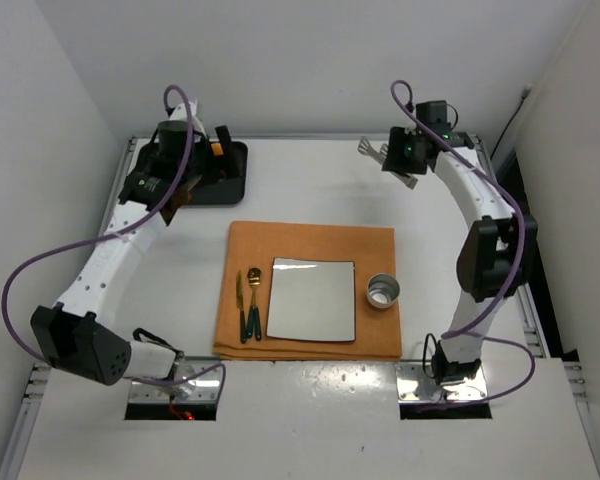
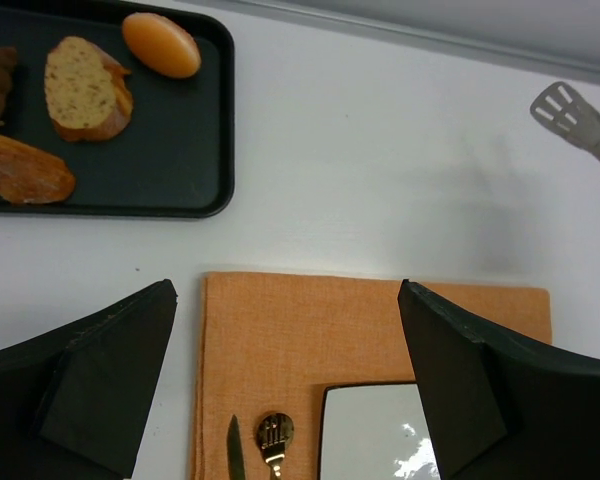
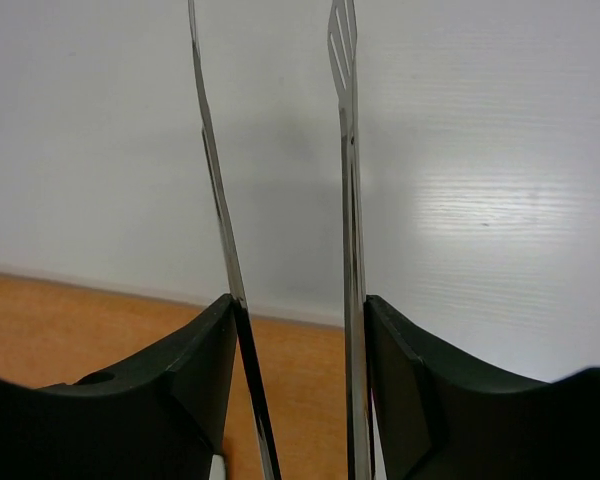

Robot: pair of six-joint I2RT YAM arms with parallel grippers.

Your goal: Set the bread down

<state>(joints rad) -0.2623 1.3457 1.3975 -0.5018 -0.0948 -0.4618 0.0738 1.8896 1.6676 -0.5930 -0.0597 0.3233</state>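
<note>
Left wrist: smooth oval bread [image 2: 161, 45]

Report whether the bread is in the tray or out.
In: the bread lies inside the rim of the black tray, near a corner, untouched.

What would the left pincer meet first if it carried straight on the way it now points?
Probably the wall behind the table; nothing stands in between. Depth is unclear, so it could be the white table in front of it.
</note>
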